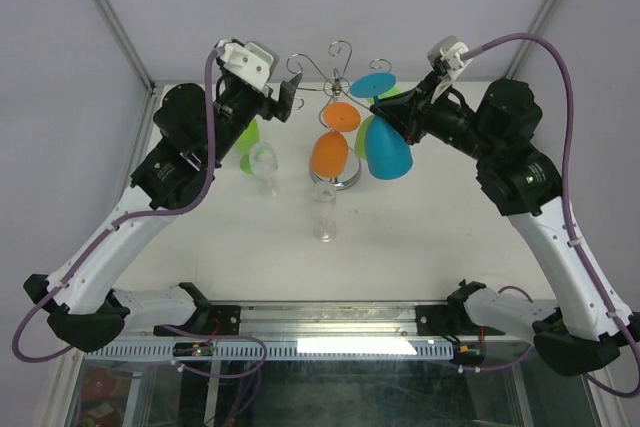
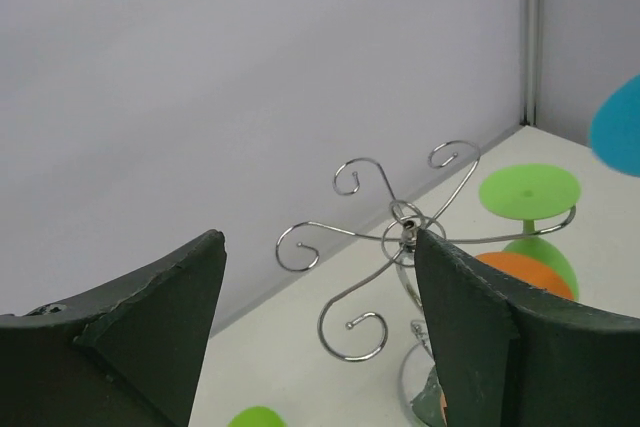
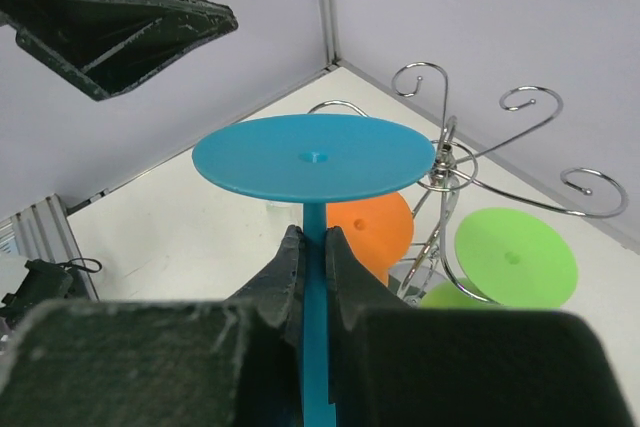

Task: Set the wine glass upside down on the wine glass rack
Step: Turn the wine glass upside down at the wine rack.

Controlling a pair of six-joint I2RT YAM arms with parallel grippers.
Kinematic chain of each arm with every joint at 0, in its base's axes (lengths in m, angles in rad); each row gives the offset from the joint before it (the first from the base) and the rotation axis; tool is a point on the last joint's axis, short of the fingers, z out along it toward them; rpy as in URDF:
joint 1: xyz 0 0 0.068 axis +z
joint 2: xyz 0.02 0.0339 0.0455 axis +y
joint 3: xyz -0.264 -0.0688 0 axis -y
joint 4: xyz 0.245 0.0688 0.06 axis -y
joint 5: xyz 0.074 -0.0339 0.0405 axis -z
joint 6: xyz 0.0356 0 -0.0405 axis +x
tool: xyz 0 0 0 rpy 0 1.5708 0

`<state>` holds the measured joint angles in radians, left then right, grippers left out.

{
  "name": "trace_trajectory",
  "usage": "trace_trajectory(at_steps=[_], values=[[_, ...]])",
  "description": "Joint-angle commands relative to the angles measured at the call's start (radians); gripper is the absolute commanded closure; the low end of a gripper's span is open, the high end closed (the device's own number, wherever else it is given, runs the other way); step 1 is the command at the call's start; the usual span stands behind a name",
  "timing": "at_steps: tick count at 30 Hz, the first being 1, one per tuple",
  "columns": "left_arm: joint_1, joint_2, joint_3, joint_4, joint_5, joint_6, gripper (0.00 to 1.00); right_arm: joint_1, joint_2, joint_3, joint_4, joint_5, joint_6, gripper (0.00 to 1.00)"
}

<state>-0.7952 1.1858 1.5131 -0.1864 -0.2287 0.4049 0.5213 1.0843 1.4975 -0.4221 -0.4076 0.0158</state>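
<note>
Right gripper (image 3: 312,247), clamped on the inverted blue glass (image 1: 388,152) upper centre, should next hook it onto the rack (image 1: 335,77); left gripper (image 1: 290,95) empty, jaws apart.

Right wrist view: the blue glass (image 3: 315,159) shows foot and stem only; its bowl is hidden below the right gripper (image 3: 313,247). Left wrist view: one finger (image 2: 500,347) of the left gripper (image 2: 318,240) hides most of the rack (image 2: 400,237) base and of the orange glass (image 2: 520,275). The right edge cuts off the blue foot. Contact between foot and rack cannot be determined.
</note>
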Motion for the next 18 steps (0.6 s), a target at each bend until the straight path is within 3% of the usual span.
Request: trace_trajectory(at_steps=[1, 12, 18], values=[[0.081, -0.039, -0.022, 0.034, 0.088, -0.148, 0.24, -0.002, -0.066, -0.03, 0.11, 0.089, -0.016, 1.0], [0.338, -0.036, -0.076, 0.011, 0.22, -0.344, 0.17, -0.003, -0.084, -0.075, 0.134, 0.128, -0.045, 1.0], [0.421, -0.073, -0.162, 0.036, 0.245, -0.411, 0.14, -0.003, -0.089, -0.09, 0.148, 0.135, -0.051, 1.0]])
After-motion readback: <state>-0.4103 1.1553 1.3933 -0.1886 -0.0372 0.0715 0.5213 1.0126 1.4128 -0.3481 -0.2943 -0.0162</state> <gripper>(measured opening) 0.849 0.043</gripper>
